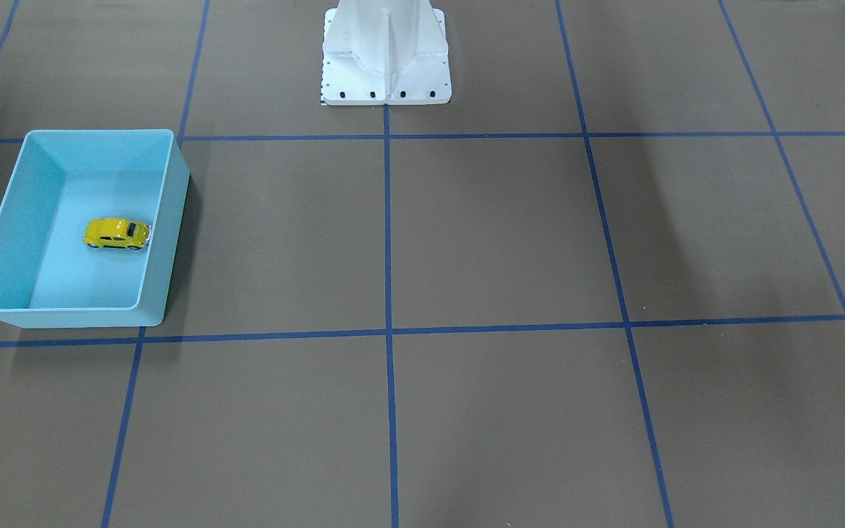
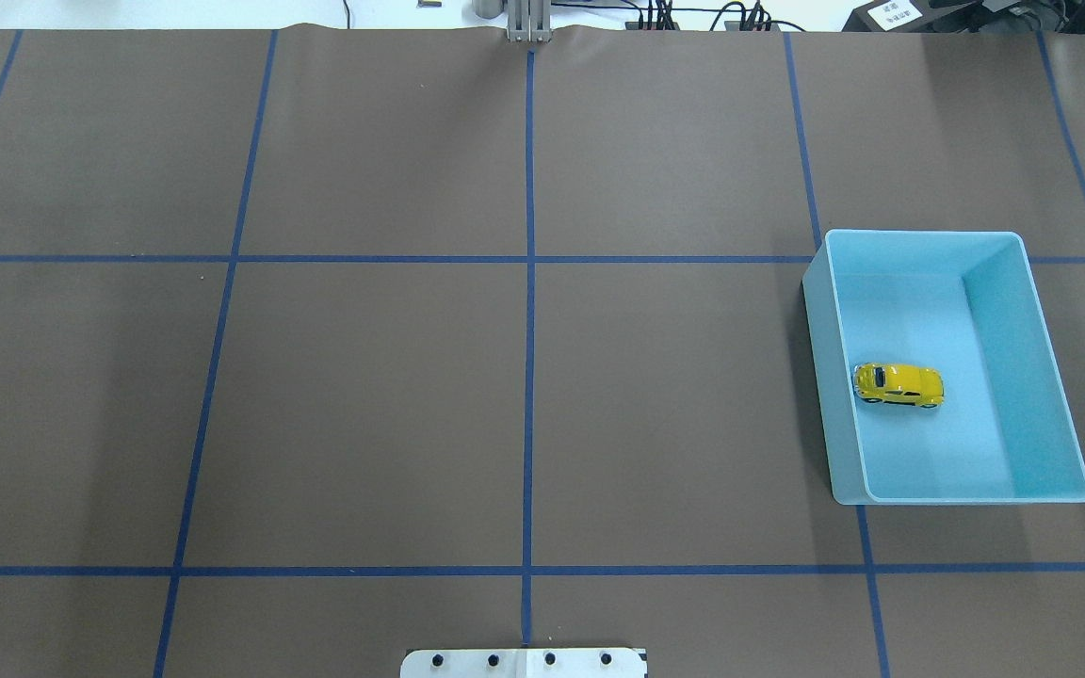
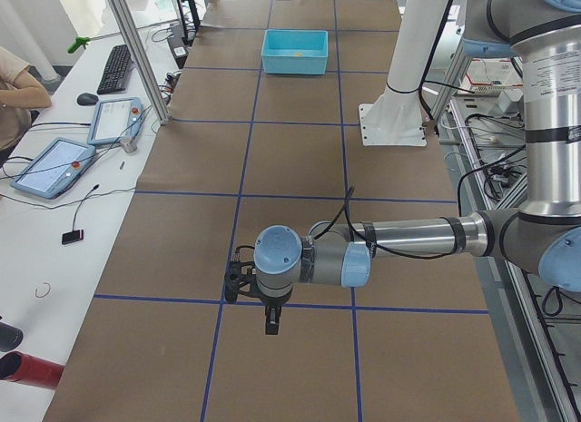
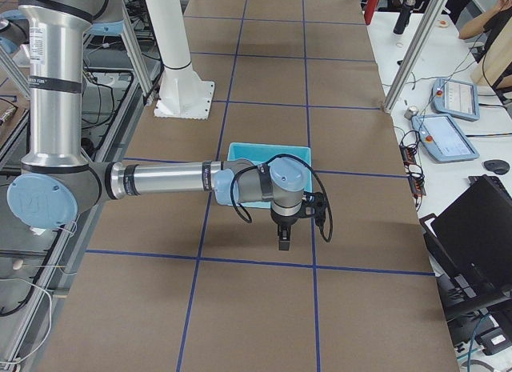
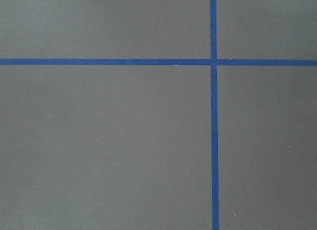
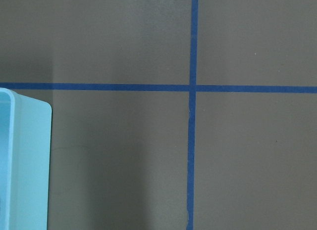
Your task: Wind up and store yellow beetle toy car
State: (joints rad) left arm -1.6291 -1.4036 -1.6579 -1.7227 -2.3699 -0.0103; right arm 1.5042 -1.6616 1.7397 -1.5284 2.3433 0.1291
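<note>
The yellow beetle toy car (image 1: 116, 233) stands on its wheels on the floor of the light blue bin (image 1: 167, 220), also in the overhead view (image 2: 898, 384). Neither gripper touches it. My left gripper (image 3: 270, 327) shows only in the exterior left view, pointing down over the table far from the bin (image 3: 294, 52). My right gripper (image 4: 282, 244) shows only in the exterior right view, pointing down over the table just beside the bin (image 4: 240, 152). I cannot tell whether either is open or shut. The right wrist view shows a corner of the bin (image 6: 29, 165).
The brown table has a grid of blue tape lines (image 2: 529, 311). The white robot base (image 1: 386, 59) stands at mid table edge. Operators' desks with tablets and a keyboard (image 3: 116, 68) lie beyond the far edge.
</note>
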